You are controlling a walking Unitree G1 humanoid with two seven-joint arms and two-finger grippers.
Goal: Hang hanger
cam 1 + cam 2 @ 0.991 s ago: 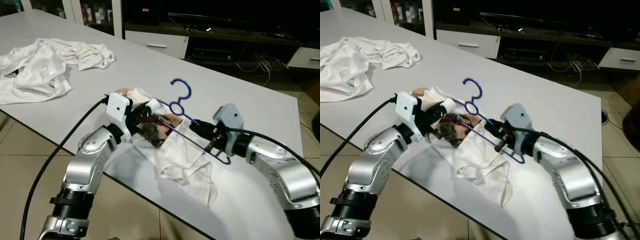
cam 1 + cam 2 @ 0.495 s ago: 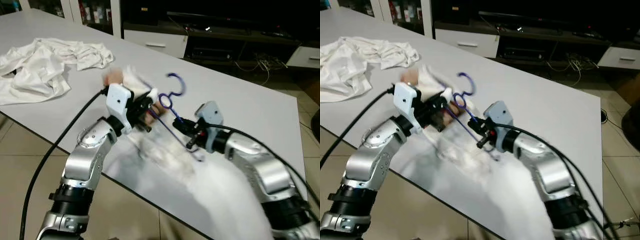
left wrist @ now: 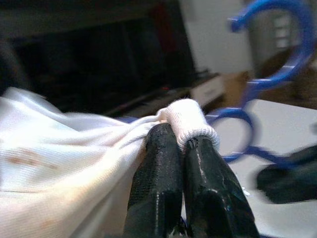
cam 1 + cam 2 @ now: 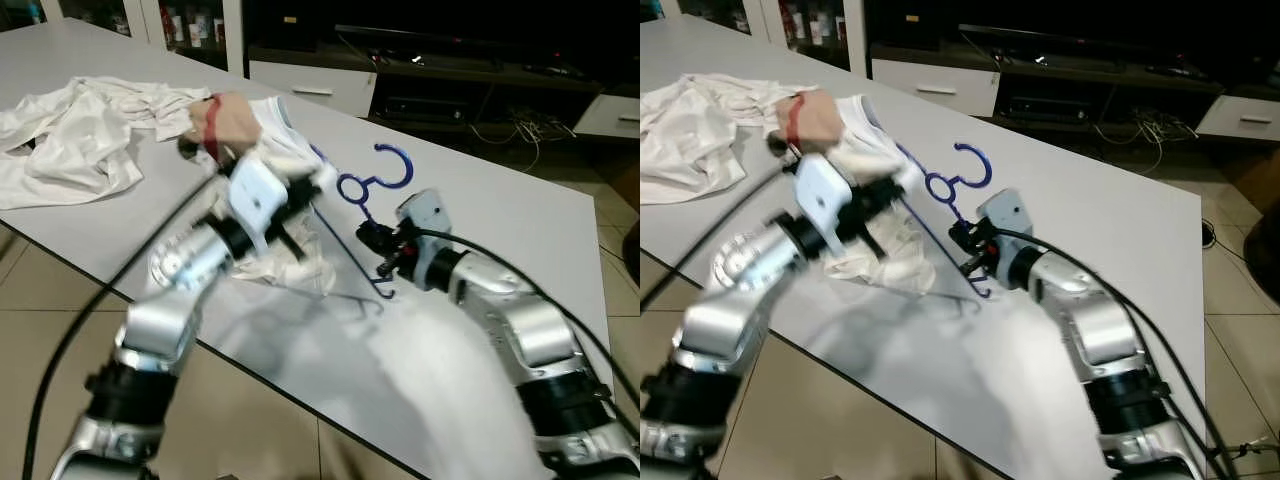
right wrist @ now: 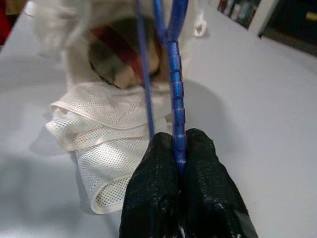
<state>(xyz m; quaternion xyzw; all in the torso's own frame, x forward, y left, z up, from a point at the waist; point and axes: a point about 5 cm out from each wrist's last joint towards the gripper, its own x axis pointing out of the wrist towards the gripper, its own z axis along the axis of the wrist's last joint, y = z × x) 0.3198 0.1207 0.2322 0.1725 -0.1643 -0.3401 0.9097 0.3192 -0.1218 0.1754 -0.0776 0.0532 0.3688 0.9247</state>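
Hanging above the grey table (image 4: 520,215), the blue plastic hanger (image 4: 362,190) is pinched at its sloping arm by the right gripper (image 5: 178,158). The left gripper (image 3: 181,144) clamps the white printed shirt's (image 4: 275,255) hem beside it. No writing is readable.

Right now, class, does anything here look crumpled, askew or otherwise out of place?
Yes. The white garment hangs bunched and lopsided off the blue hanger, gathered at the left gripper, which pinches its hem, while the right gripper clamps the hanger's sloping arm. A second white cloth lies crumpled on the table.
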